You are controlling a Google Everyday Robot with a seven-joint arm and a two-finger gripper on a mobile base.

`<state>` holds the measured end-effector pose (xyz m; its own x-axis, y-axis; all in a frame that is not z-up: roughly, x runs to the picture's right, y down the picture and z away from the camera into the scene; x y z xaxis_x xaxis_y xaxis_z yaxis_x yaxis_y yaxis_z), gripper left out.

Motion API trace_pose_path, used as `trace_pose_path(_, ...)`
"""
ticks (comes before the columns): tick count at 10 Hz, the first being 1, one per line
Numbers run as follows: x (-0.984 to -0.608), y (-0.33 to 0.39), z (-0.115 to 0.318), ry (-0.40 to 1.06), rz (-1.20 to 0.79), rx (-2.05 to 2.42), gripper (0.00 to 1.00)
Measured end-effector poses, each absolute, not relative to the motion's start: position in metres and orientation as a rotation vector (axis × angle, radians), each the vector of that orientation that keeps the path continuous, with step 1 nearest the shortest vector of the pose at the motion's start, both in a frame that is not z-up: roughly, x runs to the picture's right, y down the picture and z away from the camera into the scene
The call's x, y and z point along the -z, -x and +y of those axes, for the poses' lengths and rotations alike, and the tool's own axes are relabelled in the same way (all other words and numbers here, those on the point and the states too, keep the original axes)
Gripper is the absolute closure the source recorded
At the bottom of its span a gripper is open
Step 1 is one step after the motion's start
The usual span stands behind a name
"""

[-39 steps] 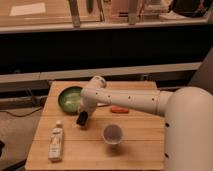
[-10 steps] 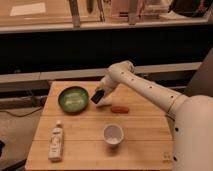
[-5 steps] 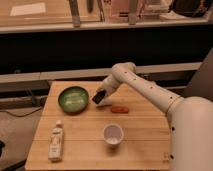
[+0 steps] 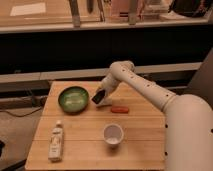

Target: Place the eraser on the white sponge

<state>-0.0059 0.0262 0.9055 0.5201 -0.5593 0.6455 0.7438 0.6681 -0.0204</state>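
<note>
- Gripper (image 4: 100, 96): clenching the eraser (image 4: 98, 97), hanging low over the wooden table (image 4: 145, 135).
- Eraser: sitting between green bowl (image 4: 73, 98) and orange piece (image 4: 119, 109).
- White cup (image 4: 113, 134): standing nearer the front.

Gripper (image 4: 101, 98) with eraser (image 4: 98, 96) right of bowl (image 4: 73, 98), cup (image 4: 113, 135) in front — bottle (image 4: 56, 142) front-left

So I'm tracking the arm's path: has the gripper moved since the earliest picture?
Yes. The gripper, shut, has gone from the table's left middle, below the green bowl, up and right to beside the bowl's right rim, near the orange piece.
</note>
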Motion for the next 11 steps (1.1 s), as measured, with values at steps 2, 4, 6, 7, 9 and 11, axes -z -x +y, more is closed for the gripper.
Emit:
trace_pose_path(2,-0.910,0.010,0.027,0.342,-0.659,0.795,1.00)
trace_pose_path(4,-0.913,0.008,0.028,0.355,-0.663,0.792,1.00)
trace_pose_path(6,-0.916,0.010,0.029,0.375,-0.668,0.790,1.00)
trace_pose_path(7,-0.917,0.011,0.030,0.389,-0.671,0.791,1.00)
trace_pose_path(9,-0.921,0.010,0.030,0.409,-0.671,0.789,1.00)
trace_pose_path(11,-0.923,0.012,0.031,0.423,-0.678,0.793,1.00)
